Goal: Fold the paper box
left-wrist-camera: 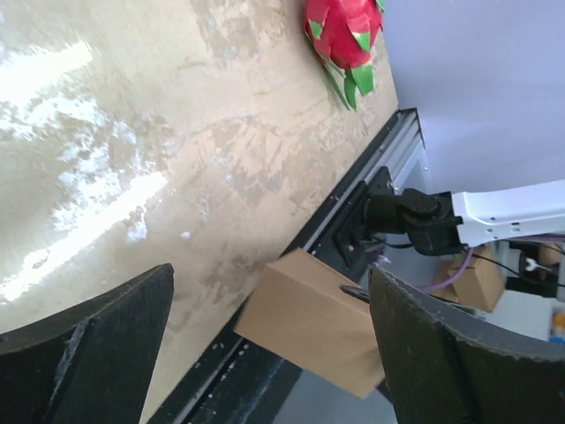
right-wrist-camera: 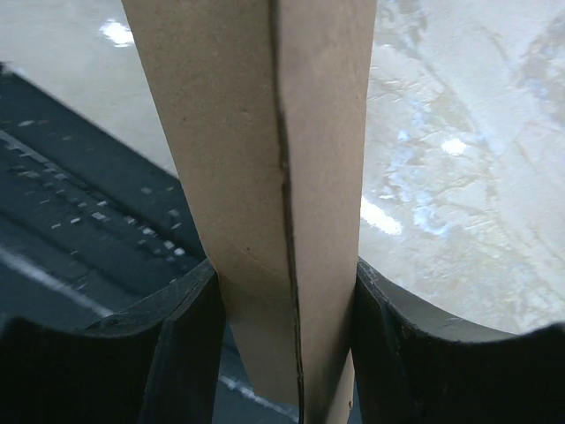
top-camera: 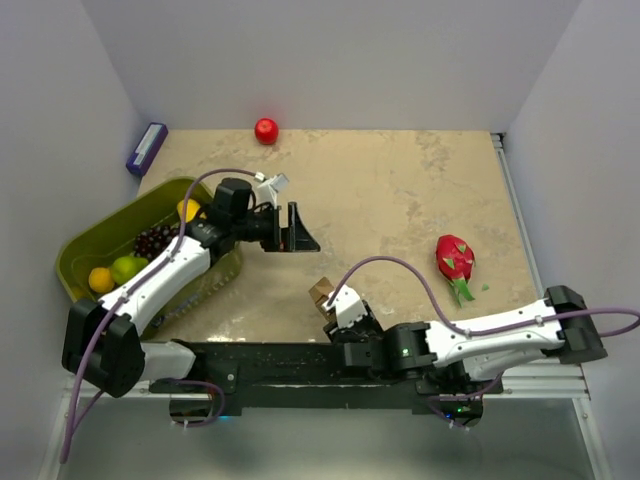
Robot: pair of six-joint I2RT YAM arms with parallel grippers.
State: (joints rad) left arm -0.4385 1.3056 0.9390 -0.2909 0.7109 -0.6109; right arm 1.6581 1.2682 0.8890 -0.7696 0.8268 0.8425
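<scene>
We see the right jaws clamped on the paper box (right-wrist-camera: 265, 177) — slim, folded, seemingly upright — at the near edge of the counter (top-camera: 400, 190); the left jaws stand wide apart, holding nothing.

Nothing readable shows in any of the three views: no lettering, label, brand mark, number or sign. The plain brown cardboard box (right-wrist-camera: 265, 177) shows only bare, unprinted faces with a dark seam running down them in the right wrist view. The small purple rectangular block (top-camera: 146, 148) with a pale side is too small in the top view to tell whether it carries print.
</scene>
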